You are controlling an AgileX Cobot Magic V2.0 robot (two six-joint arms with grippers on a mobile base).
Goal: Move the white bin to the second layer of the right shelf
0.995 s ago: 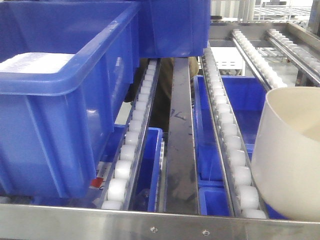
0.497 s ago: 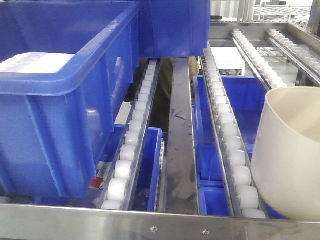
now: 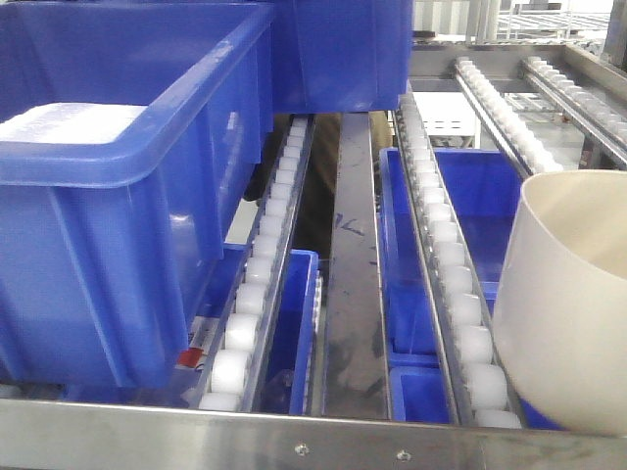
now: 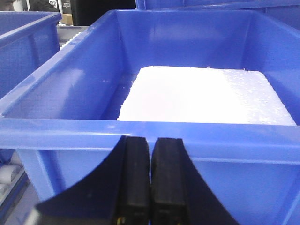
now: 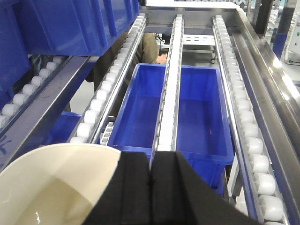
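The white bin (image 3: 563, 313) rests at the right edge of the front view, over the roller tracks (image 3: 446, 264) of the right shelf second layer, just behind its riveted front bar (image 3: 294, 436). In the right wrist view the white bin (image 5: 51, 187) fills the lower left and its rim runs in behind my right gripper (image 5: 151, 157), which is nearly shut and not holding the bin. My left gripper (image 4: 150, 140) is shut with nothing in it, close to the near rim of a blue crate (image 4: 150, 129).
A large blue crate (image 3: 108, 196) holding a white foam block (image 4: 201, 93) sits on the left tracks, with another blue crate behind it. Below the rails lies an open blue crate (image 5: 187, 112). Roller rails (image 5: 243, 117) run away to the right.
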